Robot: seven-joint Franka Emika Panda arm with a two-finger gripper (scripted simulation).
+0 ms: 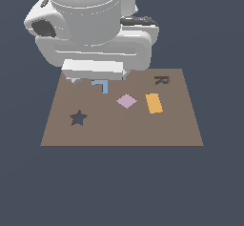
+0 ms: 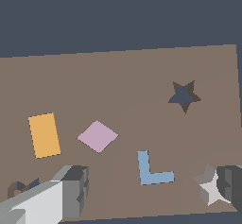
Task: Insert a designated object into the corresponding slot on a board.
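The tan-brown board (image 1: 143, 129) lies flat under the arm. The slot (image 1: 78, 118), a small dark star-shaped cutout, is in the board's near part at the exterior view's left; it also shows in the wrist view (image 2: 184, 96). A small light grey star piece (image 2: 210, 188) lies on the board right beside one finger (image 2: 230, 183); in the exterior view it (image 1: 75, 82) peeks out under the hand. My gripper (image 2: 152, 184) is open wide and low over the blue L (image 2: 152, 170), holding nothing. In the exterior view the gripper (image 1: 97, 77) is mostly hidden by the hand.
The board also carries a pink diamond (image 1: 127, 101), an orange rectangle (image 1: 153, 103) and a dark R cutout (image 1: 161, 80). In the wrist view the R cutout (image 2: 20, 188) is partly hidden behind the other finger (image 2: 71, 192). Dark blue-grey ground surrounds the board.
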